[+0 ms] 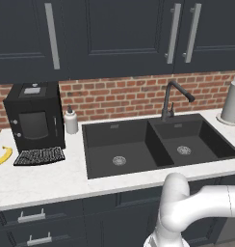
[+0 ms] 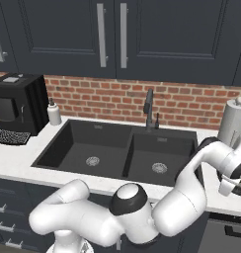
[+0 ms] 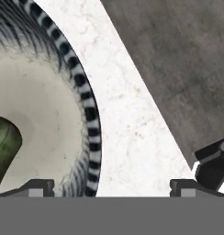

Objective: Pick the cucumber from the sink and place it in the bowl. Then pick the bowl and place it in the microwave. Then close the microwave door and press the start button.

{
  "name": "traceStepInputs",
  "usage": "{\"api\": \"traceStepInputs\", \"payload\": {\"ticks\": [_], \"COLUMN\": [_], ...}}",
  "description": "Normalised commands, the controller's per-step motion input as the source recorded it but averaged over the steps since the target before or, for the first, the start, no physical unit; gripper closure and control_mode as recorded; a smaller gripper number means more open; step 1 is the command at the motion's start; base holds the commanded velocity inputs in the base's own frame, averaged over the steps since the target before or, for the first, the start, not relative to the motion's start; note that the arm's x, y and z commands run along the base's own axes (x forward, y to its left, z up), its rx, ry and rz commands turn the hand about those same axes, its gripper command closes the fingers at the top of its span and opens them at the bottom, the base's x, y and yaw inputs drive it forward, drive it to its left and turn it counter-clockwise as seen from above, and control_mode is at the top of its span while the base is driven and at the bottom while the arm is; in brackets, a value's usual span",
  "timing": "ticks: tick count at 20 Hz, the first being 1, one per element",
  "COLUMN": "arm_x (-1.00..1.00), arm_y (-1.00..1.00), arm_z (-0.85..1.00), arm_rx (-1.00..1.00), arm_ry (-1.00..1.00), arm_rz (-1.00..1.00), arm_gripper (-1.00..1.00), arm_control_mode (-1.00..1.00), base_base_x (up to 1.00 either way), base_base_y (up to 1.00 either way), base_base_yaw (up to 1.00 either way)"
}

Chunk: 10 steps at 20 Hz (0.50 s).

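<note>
Close below my hand, the bowl (image 3: 88, 124) stands on the white counter, showing its striped dark rim and cream inside. The dark green cucumber (image 3: 4, 147) lies in it at the left edge of the hand view. My gripper (image 3: 114, 188) is open, and the bowl's rim runs between its fingertips (image 3: 38, 187): one over the inside, one over the counter. Nothing is held. The black double sink (image 1: 102, 132) (image 2: 68, 143) has both basins bare. In the right base view my arm reaches far right, past the sink. The microwave and its door are out of view.
A black coffee machine (image 1: 35, 116) (image 2: 16, 104), a soap dispenser (image 1: 71, 120) and a banana (image 1: 4, 155) stand left of the sink. The faucet (image 1: 172, 99) rises behind it. A paper towel roll (image 2: 233, 121) stands at the right. The counter edge (image 3: 146, 92) is near the bowl.
</note>
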Motion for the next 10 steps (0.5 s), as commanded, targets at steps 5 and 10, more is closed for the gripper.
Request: {"api": "traceStepInputs", "payload": {"ticks": [5,10], "arm_x": [0.12,0.21], "arm_y": [-0.08,-0.08], "arm_z": [-0.04,-0.01], "arm_rx": [0.03,0.03], "arm_ry": [0.0,0.0], "arm_rz": [0.0,0.0], "arm_gripper": [-1.0,-1.0], "arm_control_mode": [-1.0,-1.0], "base_base_x": [0.0,0.0], "base_base_y": [0.0,0.0], "base_base_yaw": [0.0,0.0]}}
